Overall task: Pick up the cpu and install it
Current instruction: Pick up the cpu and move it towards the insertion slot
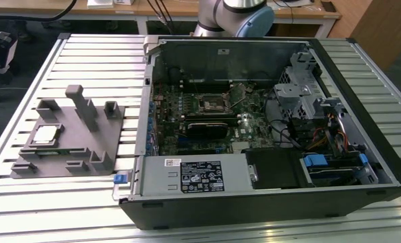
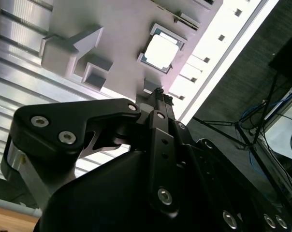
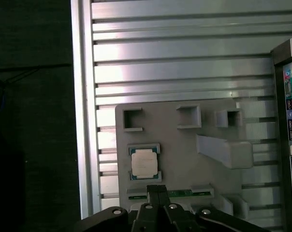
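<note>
the cpu [image 1: 46, 133] lies flat, silvery top up, in a square pocket of the grey plastic holder [image 1: 71, 154], on the side towards the exterior view's left. the holder sits on the slotted aluminium table [image 1: 92, 55], just beside the open computer case [image 1: 268, 205]. inside the case the motherboard [image 1: 186, 136] is exposed, with its dark, metal-framed cpu socket [image 1: 212, 104] near the middle. in both wrist views the gripper [image 3: 158, 189] hangs above the holder near the cpu's pocket, clear of the chip, its two fingers pressed together with nothing between them. the robot arm [image 1: 234, 15] stands behind the case.
</note>
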`<state>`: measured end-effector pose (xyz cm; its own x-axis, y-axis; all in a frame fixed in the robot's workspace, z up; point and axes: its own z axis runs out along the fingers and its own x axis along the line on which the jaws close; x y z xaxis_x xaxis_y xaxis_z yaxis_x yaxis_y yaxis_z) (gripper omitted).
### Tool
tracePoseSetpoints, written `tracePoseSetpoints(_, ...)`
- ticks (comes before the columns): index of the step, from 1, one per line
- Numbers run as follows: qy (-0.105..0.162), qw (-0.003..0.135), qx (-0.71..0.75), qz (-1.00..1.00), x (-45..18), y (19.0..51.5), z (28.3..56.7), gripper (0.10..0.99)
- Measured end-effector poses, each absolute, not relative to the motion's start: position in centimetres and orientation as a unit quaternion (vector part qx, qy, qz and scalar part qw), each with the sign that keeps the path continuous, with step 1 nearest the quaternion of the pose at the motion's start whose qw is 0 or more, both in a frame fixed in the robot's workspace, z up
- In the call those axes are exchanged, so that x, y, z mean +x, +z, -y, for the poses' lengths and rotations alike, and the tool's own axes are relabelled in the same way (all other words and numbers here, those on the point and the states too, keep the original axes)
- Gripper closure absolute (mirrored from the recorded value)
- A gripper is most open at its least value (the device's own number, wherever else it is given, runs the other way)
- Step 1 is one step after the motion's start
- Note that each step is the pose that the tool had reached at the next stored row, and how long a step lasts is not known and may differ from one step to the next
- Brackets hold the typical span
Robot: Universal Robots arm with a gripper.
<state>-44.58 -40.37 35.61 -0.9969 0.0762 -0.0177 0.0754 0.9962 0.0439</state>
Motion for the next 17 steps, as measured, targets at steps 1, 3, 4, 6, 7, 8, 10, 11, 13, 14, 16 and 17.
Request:
tracePoseSetpoints(1, 0.022, 0.010, 0.038, -0.999, -44.6, 35.5, 40.5, 0.980)
tracePoseSetpoints(3, 0.022, 0.010, 0.038, -0.999, -44.6, 35.4, 40.5, 0.980)
tracePoseSetpoints(4, 0.021, 0.010, 0.038, -0.999, -44.6, 35.4, 40.5, 0.980)
tracePoseSetpoints(6, 0.022, 0.010, 0.038, -0.999, -44.6, 35.3, 40.6, 0.980)
tracePoseSetpoints(7, 0.022, 0.010, 0.038, -0.999, -44.6, 35.2, 40.6, 0.980)
tracePoseSetpoints(8, 0.022, 0.010, 0.038, -0.999, -44.6, 35.1, 40.7, 0.980)
tracePoseSetpoints(10, 0.021, 0.010, 0.038, -0.999, -44.6, 34.9, 40.7, 0.980)
tracePoseSetpoints(11, 0.021, 0.010, 0.038, -0.999, -44.6, 34.9, 40.8, 0.980)
tracePoseSetpoints(13, 0.022, 0.010, 0.038, -0.999, -44.6, 34.7, 40.9, 0.980)
tracePoseSetpoints(14, 0.022, 0.010, 0.038, -0.999, -44.6, 34.7, 40.9, 0.980)
tracePoseSetpoints(16, 0.022, 0.010, 0.038, -0.999, -44.6, 34.5, 41.0, 0.980)
tracePoseSetpoints(17, 0.022, 0.010, 0.038, -0.999, -44.6, 34.4, 41.0, 0.980)
